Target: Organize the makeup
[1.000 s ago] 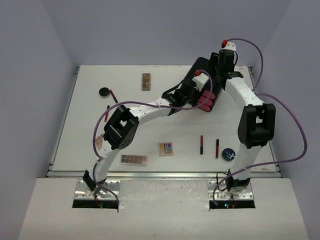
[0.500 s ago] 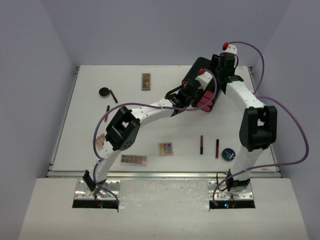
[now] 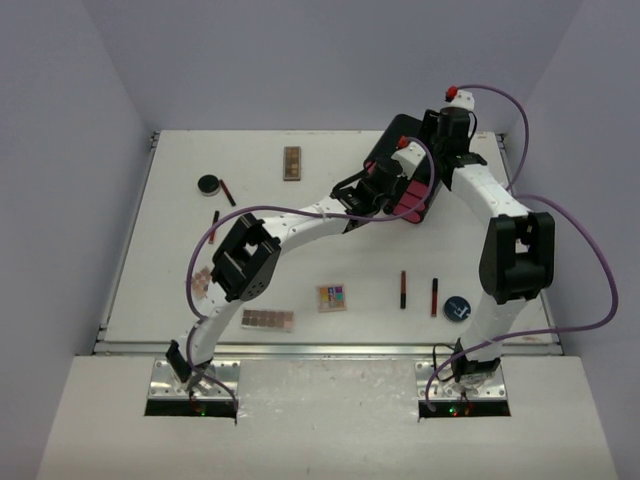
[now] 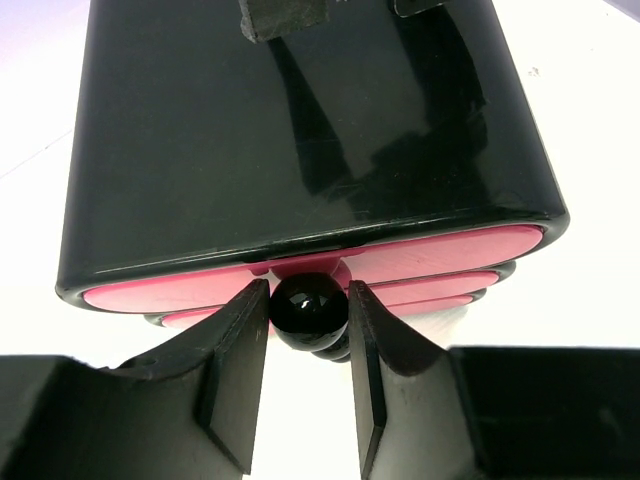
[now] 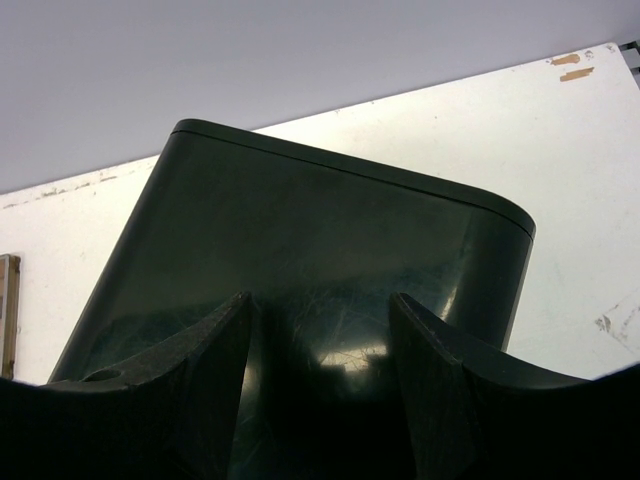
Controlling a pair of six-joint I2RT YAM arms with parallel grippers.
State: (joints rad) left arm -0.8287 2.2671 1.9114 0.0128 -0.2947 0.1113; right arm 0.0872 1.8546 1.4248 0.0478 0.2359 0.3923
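At left, a palette is half hidden under the left arm; the round black compact and multicoloured palette lie loose on the surface; the left pincer clamps the black knob of the top pink drawer; the right pincer stands apart, tips on the black box near the surface's far right edge.
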